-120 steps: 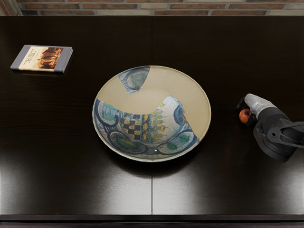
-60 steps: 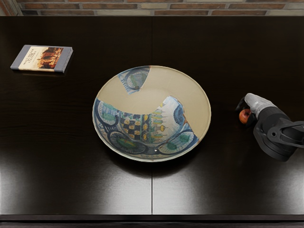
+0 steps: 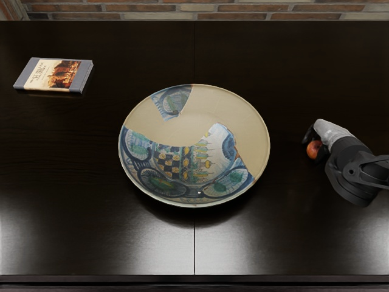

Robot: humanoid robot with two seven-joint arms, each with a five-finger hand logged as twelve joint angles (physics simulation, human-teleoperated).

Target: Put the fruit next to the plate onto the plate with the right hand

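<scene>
Small red-orange round fruit [image 3: 313, 149] sits on the dark glossy surface [image 3: 91, 219] at the plate's three o'clock, apart from its rim and partly hidden by the grey-and-black right hand [image 3: 329, 135]. Whether the fingers pinch it I cannot tell, as they blend into the dark top. The grip should be firm before lifting, and the lift high enough to clear the rim of the wide painted ceramic plate [image 3: 255, 131]. A thin rectangular paperback book [image 3: 53, 74] lies well apart at ten o'clock.

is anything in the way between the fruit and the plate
Nothing visible: only bare table lies between the fruit, at the right hand, and the plate. The book is far left.
</scene>
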